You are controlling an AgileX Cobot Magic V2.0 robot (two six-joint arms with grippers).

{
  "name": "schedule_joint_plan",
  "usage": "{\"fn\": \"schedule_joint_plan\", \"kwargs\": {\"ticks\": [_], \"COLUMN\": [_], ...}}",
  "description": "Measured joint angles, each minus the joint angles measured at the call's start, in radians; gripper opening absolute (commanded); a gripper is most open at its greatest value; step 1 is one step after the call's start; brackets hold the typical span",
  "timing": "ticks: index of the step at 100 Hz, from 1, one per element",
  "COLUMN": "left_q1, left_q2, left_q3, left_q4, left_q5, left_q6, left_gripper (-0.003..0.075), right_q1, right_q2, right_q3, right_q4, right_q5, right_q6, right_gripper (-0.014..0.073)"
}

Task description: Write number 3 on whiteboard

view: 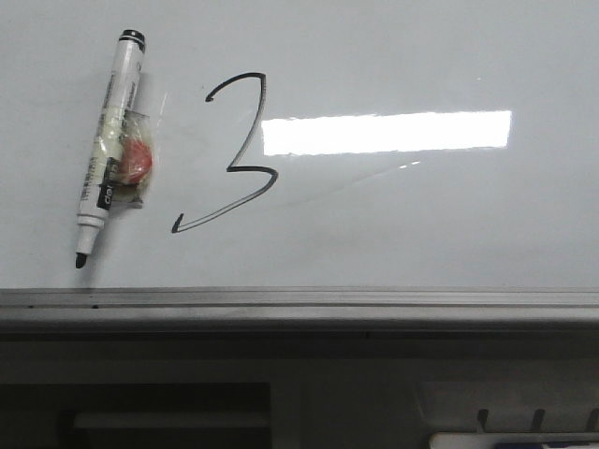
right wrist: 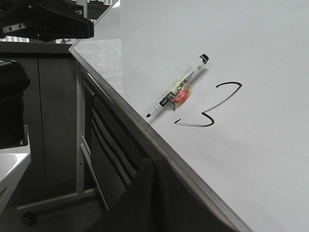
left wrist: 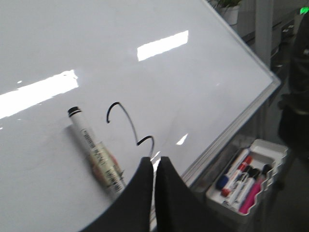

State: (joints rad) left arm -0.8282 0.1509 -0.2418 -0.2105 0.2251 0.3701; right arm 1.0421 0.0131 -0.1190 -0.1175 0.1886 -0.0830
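The number 3 (view: 239, 154) is drawn in thin black line on the whiteboard (view: 421, 215), left of the bright light reflection. It also shows in the left wrist view (left wrist: 133, 125) and the right wrist view (right wrist: 212, 108). A white marker (view: 110, 145) with a black uncapped tip lies on the board left of the 3, with clear tape and a red blob on its middle. My left gripper (left wrist: 154, 162) is shut and empty, off to the side, away from the 3. My right gripper (right wrist: 155, 166) is shut and empty, off the board's near edge.
The board's grey metal frame (view: 299, 301) runs along the near side. A white tray (left wrist: 248, 181) with several coloured markers sits below the board's edge. A dark cabinet (right wrist: 58, 121) and a black robot part (right wrist: 48, 21) stand beside the board.
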Motion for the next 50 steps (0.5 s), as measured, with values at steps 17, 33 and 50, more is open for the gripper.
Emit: {"fn": "schedule_joint_plan", "kwargs": {"ticks": [17, 33, 50], "left_q1": [0.148, 0.367, 0.592], "left_q2": [0.000, 0.000, -0.014], "left_q3": [0.019, 0.020, 0.025], "left_q4": [0.052, 0.060, 0.062], "left_q5": [0.002, 0.002, 0.002], "left_q6": [0.000, 0.000, 0.000], "left_gripper": [-0.0021, -0.0021, -0.0021], "right_q1": [0.000, 0.000, 0.000], "right_q2": [0.000, 0.000, 0.000], "right_q3": [0.000, 0.000, 0.000], "right_q4": [0.000, -0.001, -0.001], "right_q5": [0.000, 0.000, 0.000], "right_q6": [0.000, 0.000, 0.000], "right_gripper": [-0.0050, -0.0050, -0.0050]}}
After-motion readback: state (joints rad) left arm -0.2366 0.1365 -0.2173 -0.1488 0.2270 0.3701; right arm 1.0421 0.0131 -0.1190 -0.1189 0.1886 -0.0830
